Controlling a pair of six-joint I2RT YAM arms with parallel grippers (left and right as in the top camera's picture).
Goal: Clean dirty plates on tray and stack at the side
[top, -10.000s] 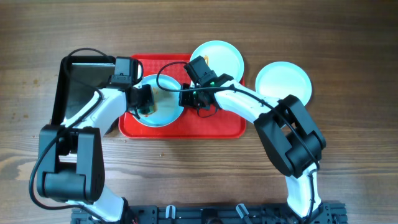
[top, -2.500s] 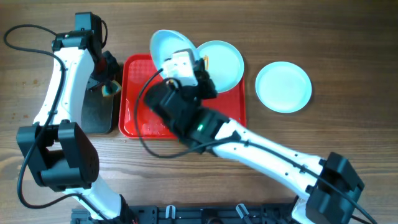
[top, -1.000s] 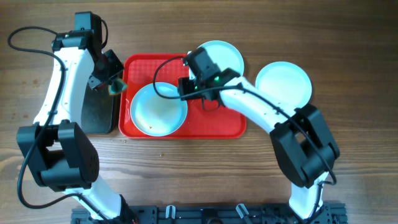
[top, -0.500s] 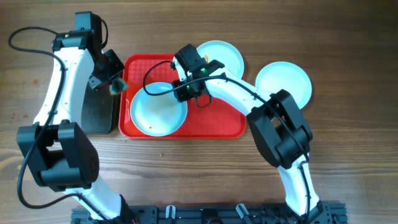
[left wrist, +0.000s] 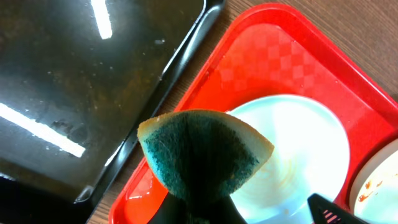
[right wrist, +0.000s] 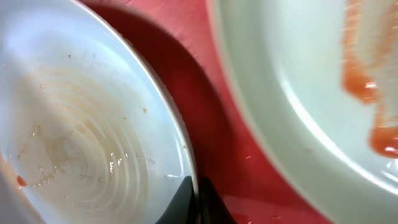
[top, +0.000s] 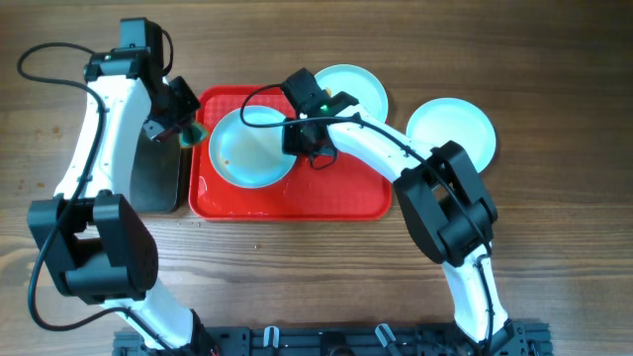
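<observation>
Only wrist views reveal right tool [right wrist: 189, 200] pinching a plate [right wrist: 81, 124] rim, left tool [left wrist: 199, 214] clamping a sponge [left wrist: 202, 152].

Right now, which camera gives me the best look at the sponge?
The left wrist view: the sponge fills the middle of the frame, green scouring face towards the camera, pinched in the left jaws, the tray behind it. Overhead shows just a small green patch beside the tray. The right wrist view does not show it.
</observation>
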